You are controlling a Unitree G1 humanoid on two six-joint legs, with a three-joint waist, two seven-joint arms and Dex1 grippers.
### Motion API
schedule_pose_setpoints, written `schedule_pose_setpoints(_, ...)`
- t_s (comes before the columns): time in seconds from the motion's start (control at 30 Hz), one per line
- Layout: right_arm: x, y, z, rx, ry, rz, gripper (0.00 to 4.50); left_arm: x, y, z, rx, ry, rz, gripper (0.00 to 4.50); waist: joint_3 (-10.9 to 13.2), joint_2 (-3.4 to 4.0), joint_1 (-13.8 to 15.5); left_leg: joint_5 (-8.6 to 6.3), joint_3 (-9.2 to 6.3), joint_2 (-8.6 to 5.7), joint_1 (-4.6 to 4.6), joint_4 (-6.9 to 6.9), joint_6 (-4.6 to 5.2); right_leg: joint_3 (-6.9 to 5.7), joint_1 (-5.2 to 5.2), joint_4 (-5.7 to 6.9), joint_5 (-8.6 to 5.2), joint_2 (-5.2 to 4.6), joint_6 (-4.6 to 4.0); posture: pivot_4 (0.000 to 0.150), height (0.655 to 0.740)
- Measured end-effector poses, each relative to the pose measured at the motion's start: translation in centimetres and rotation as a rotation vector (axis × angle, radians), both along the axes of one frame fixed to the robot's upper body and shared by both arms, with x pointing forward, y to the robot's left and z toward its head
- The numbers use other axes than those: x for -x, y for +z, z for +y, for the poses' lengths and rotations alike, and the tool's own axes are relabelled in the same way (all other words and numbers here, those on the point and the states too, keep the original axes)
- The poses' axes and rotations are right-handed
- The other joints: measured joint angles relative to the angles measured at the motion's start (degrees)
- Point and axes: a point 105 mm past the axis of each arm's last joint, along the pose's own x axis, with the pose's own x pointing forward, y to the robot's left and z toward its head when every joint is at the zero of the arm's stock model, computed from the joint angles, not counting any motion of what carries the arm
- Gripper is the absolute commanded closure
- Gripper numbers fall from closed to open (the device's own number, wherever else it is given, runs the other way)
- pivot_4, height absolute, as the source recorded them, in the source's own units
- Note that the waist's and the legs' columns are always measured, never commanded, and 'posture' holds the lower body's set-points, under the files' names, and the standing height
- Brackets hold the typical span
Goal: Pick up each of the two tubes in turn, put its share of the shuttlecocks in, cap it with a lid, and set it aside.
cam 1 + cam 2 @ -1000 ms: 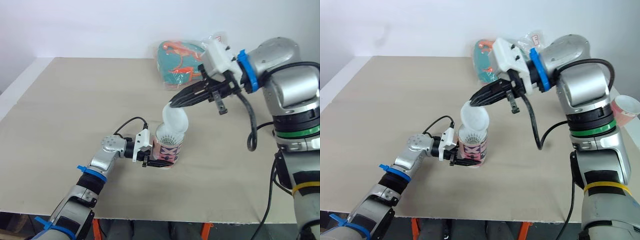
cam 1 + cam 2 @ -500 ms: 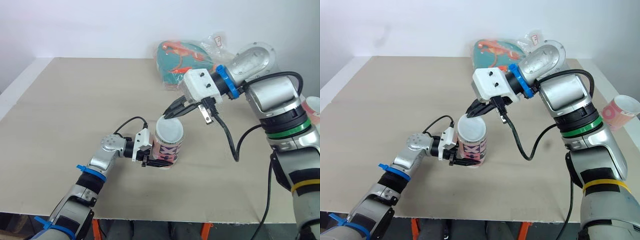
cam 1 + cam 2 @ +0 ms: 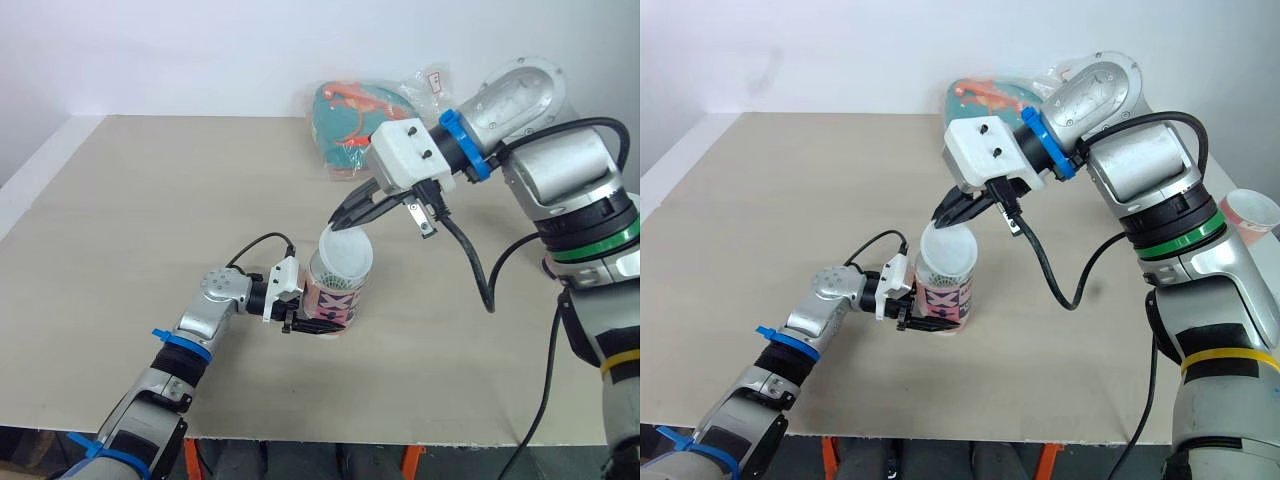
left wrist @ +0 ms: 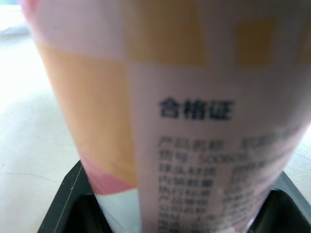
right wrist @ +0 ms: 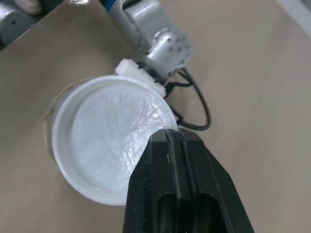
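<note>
Two grips | right claw (image 3: 339, 225) pinches lid (image 3: 347, 256) | left claw (image 3: 316, 326) clamps tube (image 3: 335, 298)

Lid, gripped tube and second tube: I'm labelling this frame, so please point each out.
lid (image 3: 346, 258), left eye view, on its translucent flat face.
gripped tube (image 3: 335, 298), left eye view, on its patterned side wall.
second tube (image 3: 1243, 222), right eye view, on its pink side.

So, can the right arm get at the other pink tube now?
Probably not yet: the right end effector is shut on the lid, tilted over the first tube; the other tube sits beyond its elbow.
</note>
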Motion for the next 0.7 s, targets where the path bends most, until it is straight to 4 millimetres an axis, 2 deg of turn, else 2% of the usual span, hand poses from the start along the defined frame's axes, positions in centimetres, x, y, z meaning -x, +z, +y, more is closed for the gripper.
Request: schedule_pose_setpoints(0.7, -0.1, -1.5, 0.7, 0.012, 0.013, 0.021, 4.42, 0.0, 0.0, 0.1, -0.004, 0.003, -0.002, 1.93, 0.0, 0.0, 0.0, 0.0, 0.01, 0.02, 0.0, 0.01, 0.0, 0.0, 0.0, 0.01, 0.0, 0.02, -0.01, 0.15, 0.74)
